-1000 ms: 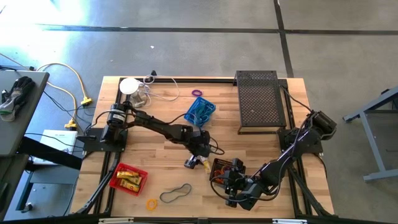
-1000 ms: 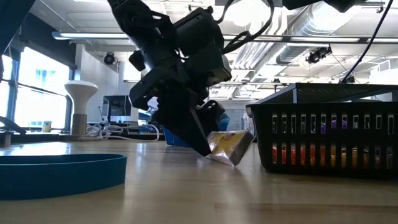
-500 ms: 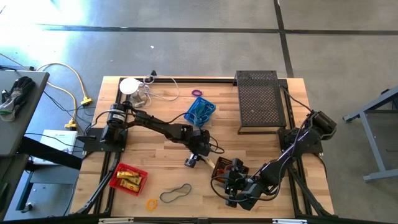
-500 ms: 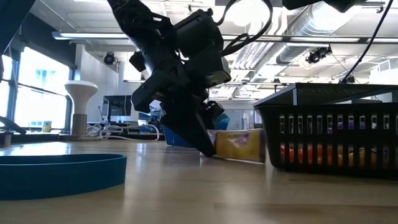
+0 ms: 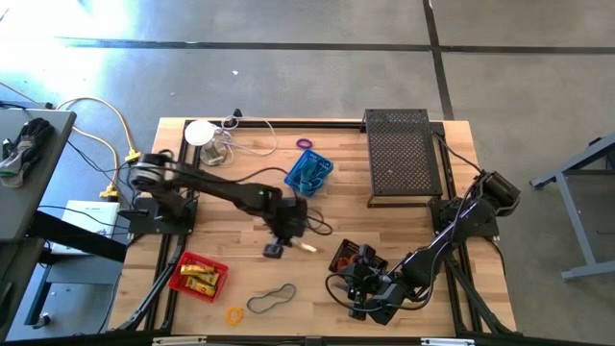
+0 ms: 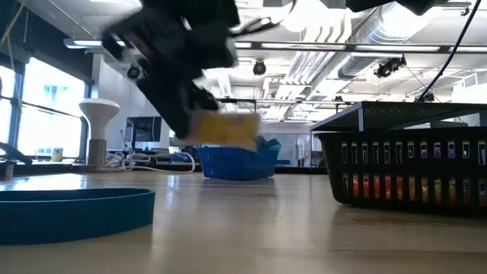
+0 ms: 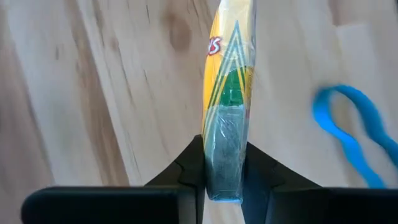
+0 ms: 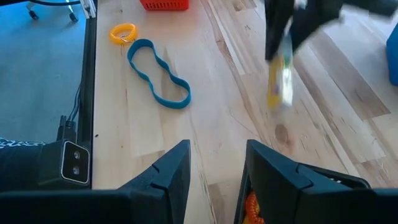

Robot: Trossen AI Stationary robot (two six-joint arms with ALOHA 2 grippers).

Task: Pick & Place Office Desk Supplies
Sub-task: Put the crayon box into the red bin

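A yellow packet (image 7: 229,74) is lifted off the wooden table, with my left gripper (image 7: 224,163) shut on it near the table's middle (image 5: 277,248). The low view shows the packet (image 6: 224,128) in the air in front of the blue basket (image 6: 237,161). My right gripper (image 8: 214,155) stands at the near right, by the black basket (image 5: 343,255). Its fingers are apart and bare wood shows between them. The black basket (image 6: 411,164) rests on its base and holds orange and purple items. My left gripper pinches the packet's near end (image 7: 224,177) between its two fingers, one on each side. The fingers slant down from the table's left, and the packet sticks out beyond the fingertips. It is clear of the table. Whether my right gripper touches the black basket I cannot tell.
At the near left a red basket (image 5: 199,277) holds yellow packets. A band loop (image 5: 272,300) and a yellow ring (image 5: 234,314) lie near the front edge. A purple ring (image 5: 305,144), a white disc (image 5: 199,132) and a flat black mesh tray (image 5: 404,154) are at the far side.
My left gripper has taken hold of the yellow packet that lay on the table beside the black basket. It has risen and gone toward the table's left with it. The packet is now lifted clear of the wood.
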